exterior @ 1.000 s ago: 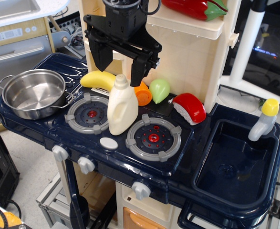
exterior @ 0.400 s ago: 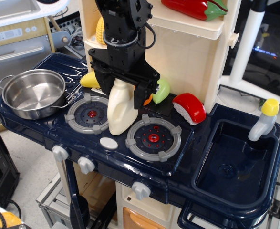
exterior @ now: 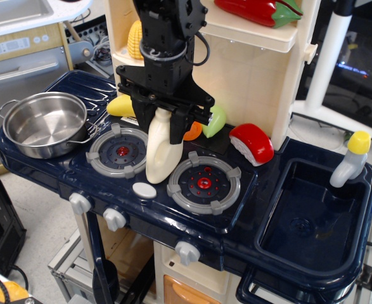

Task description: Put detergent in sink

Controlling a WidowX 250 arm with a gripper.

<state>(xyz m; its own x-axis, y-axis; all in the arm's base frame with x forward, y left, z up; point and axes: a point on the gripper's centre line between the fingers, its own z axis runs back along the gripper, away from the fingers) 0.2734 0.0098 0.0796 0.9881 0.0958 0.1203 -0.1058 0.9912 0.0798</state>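
The detergent (exterior: 161,154) is a cream-white jug-shaped bottle standing between the two stove burners, turned narrow-side toward the camera. My black gripper (exterior: 164,118) has come down over its top and its fingers are closed on the bottle's neck and shoulders. The cap is hidden by the gripper. The bottle's base still looks to rest on the stovetop. The sink (exterior: 312,212) is a deep dark navy basin at the right end of the counter, well to the right of the bottle.
A steel pot (exterior: 43,123) sits at the left. A banana (exterior: 120,105), an orange piece (exterior: 191,131), a green fruit (exterior: 215,120) and a red-white toy (exterior: 251,144) lie behind the burners. A grey faucet with yellow top (exterior: 350,158) stands at the sink's back right.
My gripper dropped from above the bottle onto its top and closed on it. The bottle has turned from broad side to narrow side and leans slightly.
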